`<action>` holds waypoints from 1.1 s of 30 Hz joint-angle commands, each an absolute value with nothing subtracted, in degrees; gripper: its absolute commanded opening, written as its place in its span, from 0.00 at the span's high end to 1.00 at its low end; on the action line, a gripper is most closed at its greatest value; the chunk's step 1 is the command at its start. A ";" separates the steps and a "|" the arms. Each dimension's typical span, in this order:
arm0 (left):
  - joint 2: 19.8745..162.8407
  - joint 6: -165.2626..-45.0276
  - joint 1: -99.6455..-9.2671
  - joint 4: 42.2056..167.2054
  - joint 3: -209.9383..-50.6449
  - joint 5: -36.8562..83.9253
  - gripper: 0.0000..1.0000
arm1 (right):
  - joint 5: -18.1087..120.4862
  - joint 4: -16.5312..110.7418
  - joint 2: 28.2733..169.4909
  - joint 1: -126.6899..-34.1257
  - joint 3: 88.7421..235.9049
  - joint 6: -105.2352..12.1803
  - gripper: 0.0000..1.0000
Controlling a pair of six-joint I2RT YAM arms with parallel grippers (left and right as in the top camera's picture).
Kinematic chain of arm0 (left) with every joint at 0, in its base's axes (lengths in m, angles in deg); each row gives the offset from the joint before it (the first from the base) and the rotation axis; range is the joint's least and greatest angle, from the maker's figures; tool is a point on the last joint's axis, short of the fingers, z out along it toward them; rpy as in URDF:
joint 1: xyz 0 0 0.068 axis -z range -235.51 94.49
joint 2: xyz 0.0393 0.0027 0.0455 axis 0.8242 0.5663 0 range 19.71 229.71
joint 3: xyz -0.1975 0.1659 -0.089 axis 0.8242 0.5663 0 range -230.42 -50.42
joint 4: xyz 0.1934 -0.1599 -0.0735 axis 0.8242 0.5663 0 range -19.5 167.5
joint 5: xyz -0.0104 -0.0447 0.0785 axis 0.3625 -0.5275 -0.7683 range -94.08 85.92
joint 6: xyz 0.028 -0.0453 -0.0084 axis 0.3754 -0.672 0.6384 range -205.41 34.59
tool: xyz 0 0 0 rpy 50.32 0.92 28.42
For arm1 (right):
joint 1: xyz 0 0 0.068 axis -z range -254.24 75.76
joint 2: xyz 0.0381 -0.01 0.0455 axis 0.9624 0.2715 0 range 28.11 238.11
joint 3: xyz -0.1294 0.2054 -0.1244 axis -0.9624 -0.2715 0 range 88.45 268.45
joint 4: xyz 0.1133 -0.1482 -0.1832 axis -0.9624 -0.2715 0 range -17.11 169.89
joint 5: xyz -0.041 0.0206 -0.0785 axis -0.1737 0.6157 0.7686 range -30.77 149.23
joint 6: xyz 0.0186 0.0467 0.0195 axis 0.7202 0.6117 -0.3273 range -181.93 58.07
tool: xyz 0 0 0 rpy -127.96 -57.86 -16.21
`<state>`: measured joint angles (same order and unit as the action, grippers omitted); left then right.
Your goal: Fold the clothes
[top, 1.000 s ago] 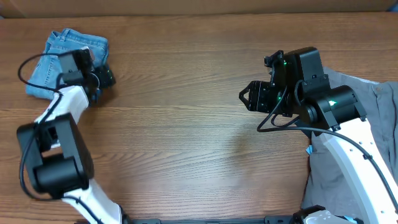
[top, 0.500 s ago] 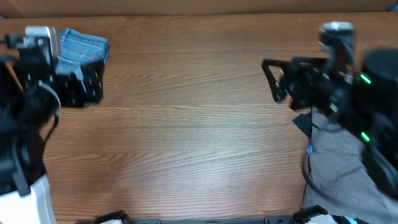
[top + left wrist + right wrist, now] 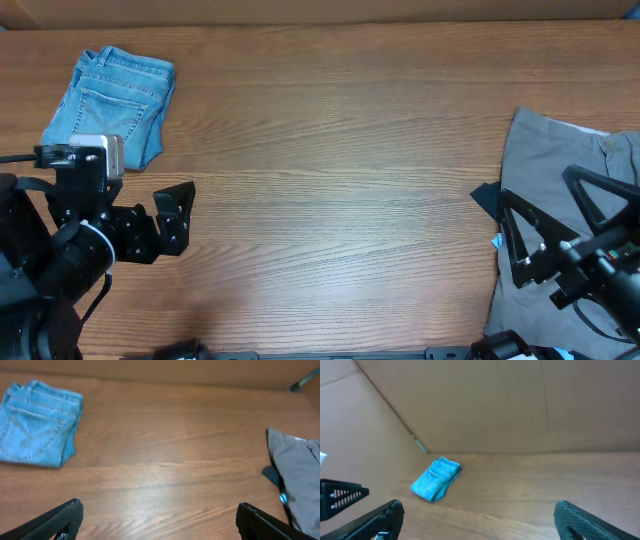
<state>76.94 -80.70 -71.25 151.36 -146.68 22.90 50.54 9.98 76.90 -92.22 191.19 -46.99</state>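
Both arms have drawn back since a second ago: the left gripper (image 3: pixel 185 218), then at the edge of the folded jeans (image 3: pixel 110 100), now sits toward the near-left edge of the table (image 3: pixel 330 150), and the right gripper (image 3: pixel 536 183), then over the mid-right of the table, now hangs over the near-right corner above the grey trousers (image 3: pixel 560 150). Light-blue denim jeans lie folded into a compact bundle at the far-left corner, a stitched back pocket facing up, in the same place as before and well apart from either gripper. Grey trousers lie spread and unfolded along the right edge of the table, partly beyond the frame. Left wrist view: the left gripper (image 3: pixel 159 505) has its jaws spread wide with nothing between them, the jeans (image 3: pixel 37 422) at upper left, the grey trousers (image 3: pixel 300 470) at right and bare wood between. Right wrist view: the right gripper (image 3: pixel 478 505) likewise has its jaws wide apart and empty, and it looks across the table to the jeans (image 3: pixel 436 479), small and distant, lying at the foot of a brown cardboard wall (image 3: pixel 520 405)
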 commanded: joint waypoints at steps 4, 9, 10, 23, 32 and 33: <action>77.42 -79.87 -71.19 151.25 -147.17 22.75 0.00 | 51.29 8.80 77.08 -92.00 191.25 -47.38 0.00; 77.75 -79.85 -71.19 151.12 -147.17 22.46 0.00 | 51.29 4.45 77.08 -92.00 191.25 -47.38 0.00; 77.86 -79.85 -71.19 151.27 -147.17 22.46 0.00 | 51.29 3.53 77.08 -92.00 191.25 -47.36 0.00; 81.38 -79.80 -71.19 152.58 -147.06 19.25 0.00 | 51.29 -5.06 77.08 -92.00 191.21 -47.36 0.00; 86.98 -79.80 -71.19 152.65 -147.06 19.27 0.00 | 51.29 -4.49 77.08 -92.00 191.21 -47.34 0.00; 87.54 -79.80 -71.19 152.63 -147.06 19.27 0.00 | 51.29 -4.49 77.10 -92.00 191.21 -47.34 0.00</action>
<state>86.10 -80.70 -71.25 152.58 -146.68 19.69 50.70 -4.77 77.15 -92.22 191.12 -46.96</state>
